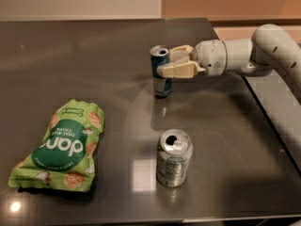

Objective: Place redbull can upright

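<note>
The redbull can (pixel 162 84) is slim, blue and silver, and stands upright on the dark table (pixel 94 65), just right of the middle at the back. My gripper (pixel 165 62) reaches in from the right at the can's upper half. One cream finger (pixel 176 71) lies across the can's front and the other (pixel 181 53) passes behind it, and the fingers are opening to let go of the can. The can's base rests on the table or just above it.
A wider silver-green soda can (pixel 173 158) stands upright nearer the front, below the redbull can. A green chip bag (pixel 63 145) lies flat at the front left. The table's right edge (pixel 263 121) runs under my arm (pixel 263 51).
</note>
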### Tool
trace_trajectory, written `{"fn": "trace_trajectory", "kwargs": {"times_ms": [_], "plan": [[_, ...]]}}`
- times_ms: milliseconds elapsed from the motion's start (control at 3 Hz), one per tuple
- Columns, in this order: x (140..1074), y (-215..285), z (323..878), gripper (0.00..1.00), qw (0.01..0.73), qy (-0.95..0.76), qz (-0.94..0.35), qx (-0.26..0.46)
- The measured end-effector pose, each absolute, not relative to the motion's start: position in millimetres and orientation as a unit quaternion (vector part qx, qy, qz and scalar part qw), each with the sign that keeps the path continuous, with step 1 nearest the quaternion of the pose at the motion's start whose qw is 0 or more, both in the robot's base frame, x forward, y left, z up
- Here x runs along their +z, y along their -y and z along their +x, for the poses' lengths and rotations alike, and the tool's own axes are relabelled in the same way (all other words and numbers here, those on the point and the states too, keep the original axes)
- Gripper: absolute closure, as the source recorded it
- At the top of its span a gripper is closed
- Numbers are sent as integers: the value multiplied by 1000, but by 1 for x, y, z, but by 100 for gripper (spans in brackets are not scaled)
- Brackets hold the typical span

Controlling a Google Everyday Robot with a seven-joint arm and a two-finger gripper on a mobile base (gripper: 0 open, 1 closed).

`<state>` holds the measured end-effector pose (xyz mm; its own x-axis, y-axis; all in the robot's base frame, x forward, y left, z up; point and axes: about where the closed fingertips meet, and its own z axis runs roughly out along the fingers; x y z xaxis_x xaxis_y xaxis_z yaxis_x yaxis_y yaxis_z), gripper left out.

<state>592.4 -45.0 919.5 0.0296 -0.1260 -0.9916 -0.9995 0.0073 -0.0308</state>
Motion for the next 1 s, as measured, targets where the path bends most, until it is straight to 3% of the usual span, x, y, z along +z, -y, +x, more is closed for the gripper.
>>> {"fn": "trace_trajectory", "kwargs": {"times_ms": [667, 1000], "plan": [[919, 40, 594, 7, 505, -490, -546, 454], [919, 38, 593, 0, 504, -489, -547, 455]]}}
